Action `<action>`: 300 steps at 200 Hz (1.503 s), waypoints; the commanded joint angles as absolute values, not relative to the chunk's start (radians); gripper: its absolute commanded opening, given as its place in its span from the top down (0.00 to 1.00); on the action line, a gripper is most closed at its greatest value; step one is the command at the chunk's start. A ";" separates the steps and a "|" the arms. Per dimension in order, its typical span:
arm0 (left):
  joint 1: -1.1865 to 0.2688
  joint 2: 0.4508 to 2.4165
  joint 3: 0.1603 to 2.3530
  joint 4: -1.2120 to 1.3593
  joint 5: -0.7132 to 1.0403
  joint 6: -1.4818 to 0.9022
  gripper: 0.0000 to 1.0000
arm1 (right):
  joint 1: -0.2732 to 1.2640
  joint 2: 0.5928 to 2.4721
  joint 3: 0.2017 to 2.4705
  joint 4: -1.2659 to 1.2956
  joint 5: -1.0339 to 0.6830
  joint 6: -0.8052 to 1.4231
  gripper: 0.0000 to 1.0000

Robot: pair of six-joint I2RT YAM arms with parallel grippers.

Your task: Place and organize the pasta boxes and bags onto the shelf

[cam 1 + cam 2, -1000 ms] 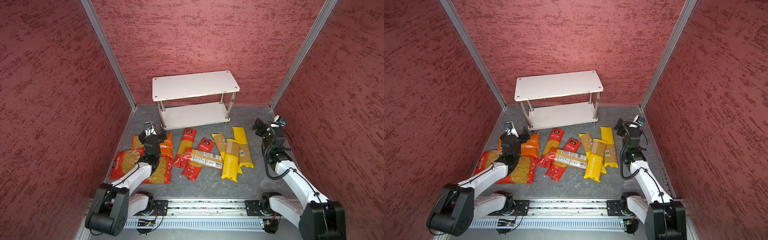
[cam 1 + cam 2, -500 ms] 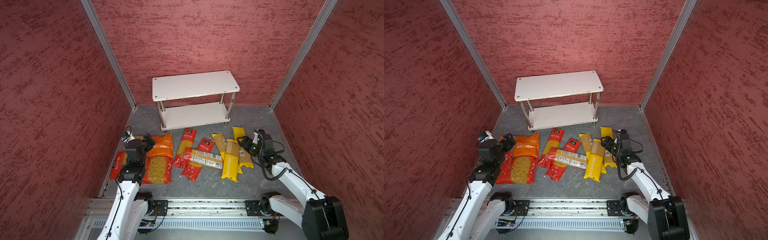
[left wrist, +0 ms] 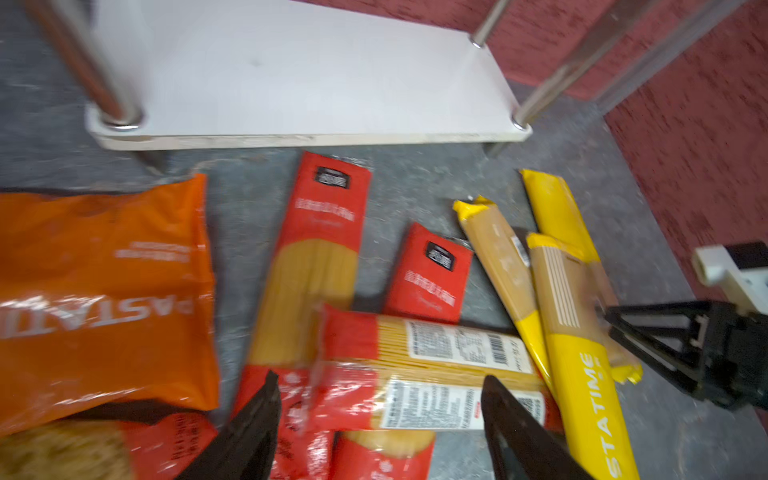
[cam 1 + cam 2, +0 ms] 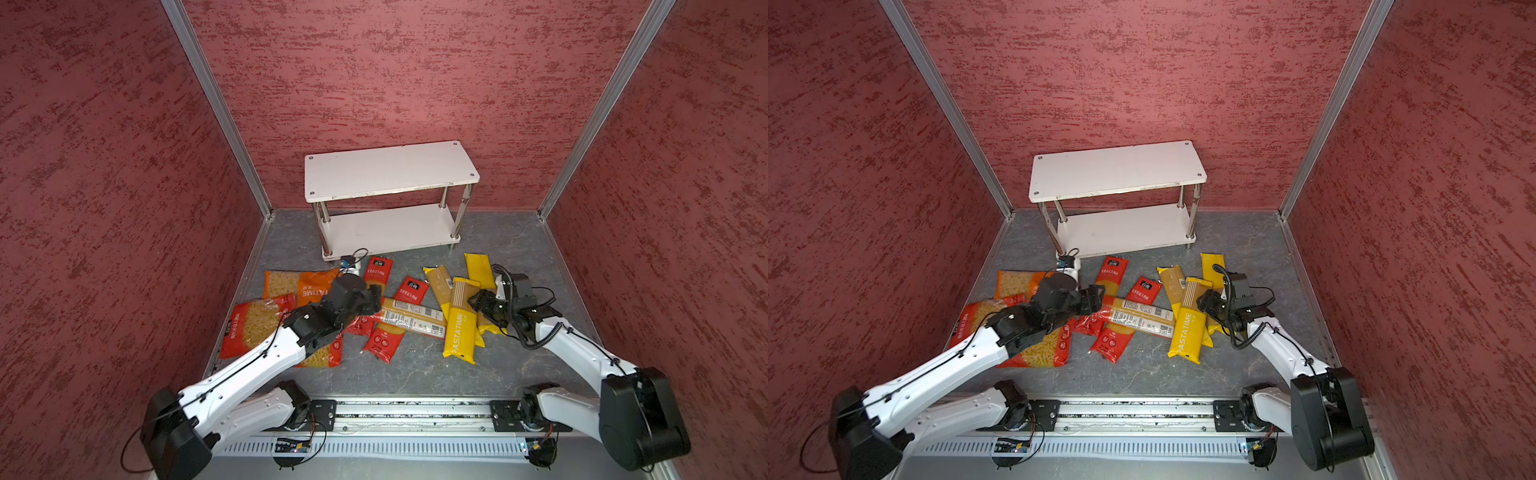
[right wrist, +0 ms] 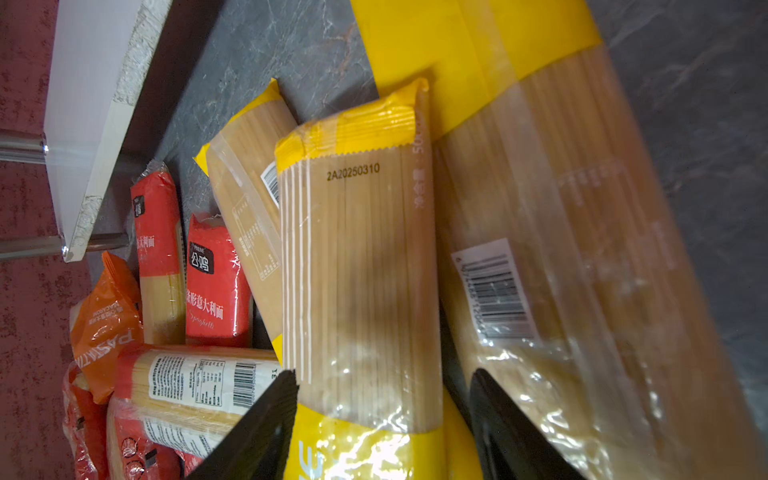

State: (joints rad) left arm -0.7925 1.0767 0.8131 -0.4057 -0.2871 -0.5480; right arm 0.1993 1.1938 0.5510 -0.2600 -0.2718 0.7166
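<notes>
Above packs on the table [image 4: 415, 374] at 6 o'clock of the shelf [image 4: 390, 174], both grippers' fingers stand apart: left gripper [image 3: 378, 386] still high and short of the crosswise red spaghetti bag [image 3: 436, 353], right gripper [image 5: 382, 374] over the top yellow pack [image 5: 357, 270]. Likely failure: overlapping neighbours dragged along.

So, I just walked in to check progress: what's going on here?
Two robot arms are set to pick up pasta. The left arm has its jaws open above and short of the red spaghetti bag lying crosswise; the right arm has its jaws open astride the top yellow PASTATIME pack. Neither pack is lifted. Every pack lies on the floor, and the shelf holds nothing yet.
</notes>
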 commanded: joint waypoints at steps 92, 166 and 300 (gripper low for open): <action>-0.936 1.464 0.922 -0.137 0.047 -0.563 0.31 | 0.189 1.259 0.498 -0.037 -0.417 0.715 0.32; -0.866 1.398 0.845 -0.157 0.117 -0.650 0.34 | 0.362 1.143 0.442 -0.044 -0.335 0.969 0.40; -0.811 0.972 0.527 -0.252 0.324 -0.808 0.21 | 0.412 1.173 0.622 -0.367 -0.431 0.718 0.33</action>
State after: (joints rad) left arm -0.7586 0.9981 0.5922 -0.2569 0.2516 -0.7315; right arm 0.4477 1.1938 0.5217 -0.2070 -0.4652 0.8787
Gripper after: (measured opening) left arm 0.787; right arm 0.659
